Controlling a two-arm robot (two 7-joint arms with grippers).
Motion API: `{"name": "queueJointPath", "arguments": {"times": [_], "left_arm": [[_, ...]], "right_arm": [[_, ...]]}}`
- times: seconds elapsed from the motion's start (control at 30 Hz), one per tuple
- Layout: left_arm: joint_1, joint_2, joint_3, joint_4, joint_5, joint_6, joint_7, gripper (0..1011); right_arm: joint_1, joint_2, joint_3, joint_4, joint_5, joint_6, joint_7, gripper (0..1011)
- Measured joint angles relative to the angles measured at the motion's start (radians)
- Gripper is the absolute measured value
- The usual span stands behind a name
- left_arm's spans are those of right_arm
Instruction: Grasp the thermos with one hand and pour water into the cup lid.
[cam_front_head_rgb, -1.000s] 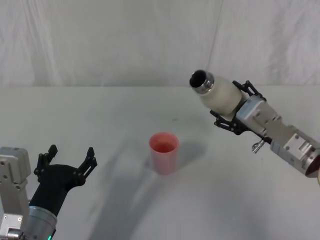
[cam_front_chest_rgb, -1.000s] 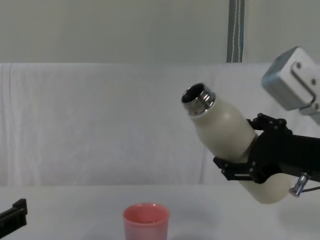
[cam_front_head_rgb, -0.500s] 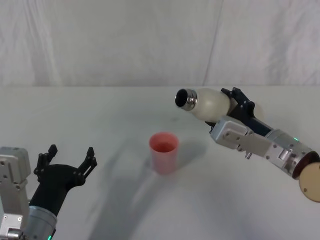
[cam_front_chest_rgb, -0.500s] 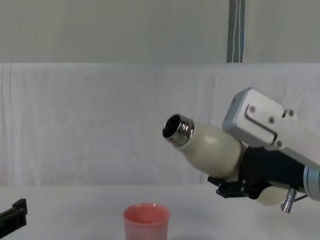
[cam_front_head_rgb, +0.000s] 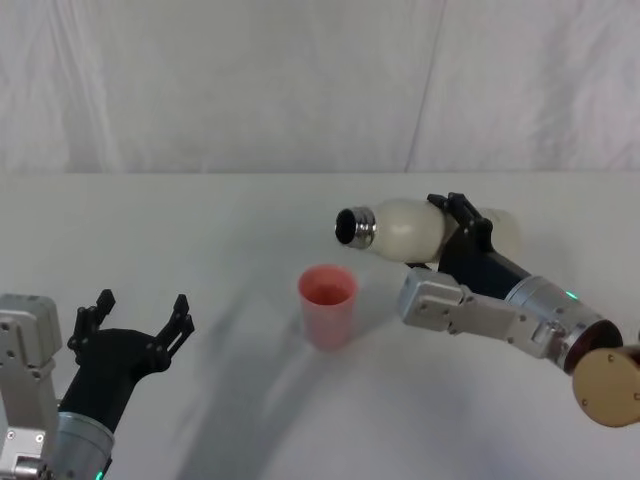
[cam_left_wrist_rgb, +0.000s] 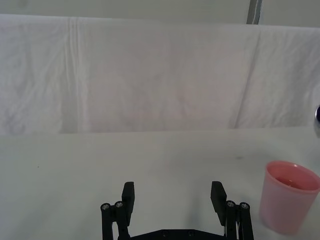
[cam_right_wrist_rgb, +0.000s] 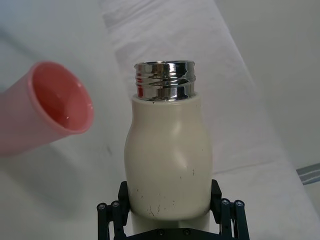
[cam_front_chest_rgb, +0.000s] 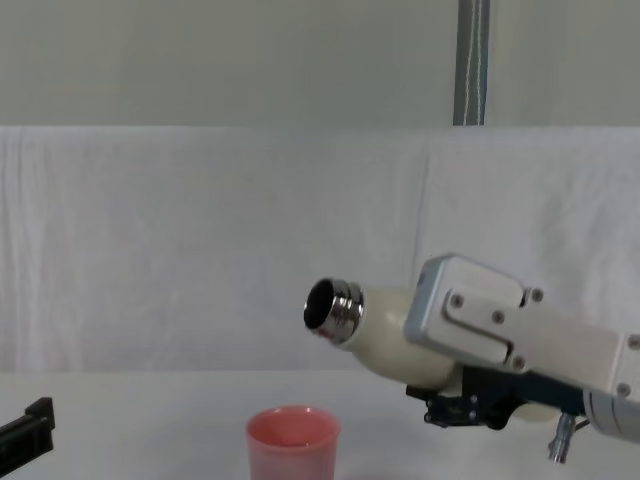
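The thermos (cam_front_head_rgb: 400, 228) lies near-horizontal in the clamped right hand (cam_front_head_rgb: 458, 232), seemingly above the cup lid (cam_front_head_rgb: 327, 304).

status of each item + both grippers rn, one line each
thermos: uncapped, held off the table, tipped nearly level, mouth toward the cup lid; no stream visible.
cup lid: upright on the table, open, beside and below the thermos mouth.
right gripper: shut on the thermos body.
left gripper: open, holding nothing, parked low on the robot's left.
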Motion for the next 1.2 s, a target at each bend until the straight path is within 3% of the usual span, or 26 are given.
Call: {"name": "queueJointPath", "arguments": {"times": [0.23,1.2], "left_arm": [[0.000,0.000,0.000,0.000,0.000,0.000,0.000,1001],[0.000,0.000,0.000,0.000,0.000,0.000,0.000,1001]], "right_arm": [[0.013,-0.003,-0.023,0.026,-0.060,-0.001,-0.019,953],[0.063,-0.018,-0.061,0.105,-0.192,0.030,-0.081,953]]}}
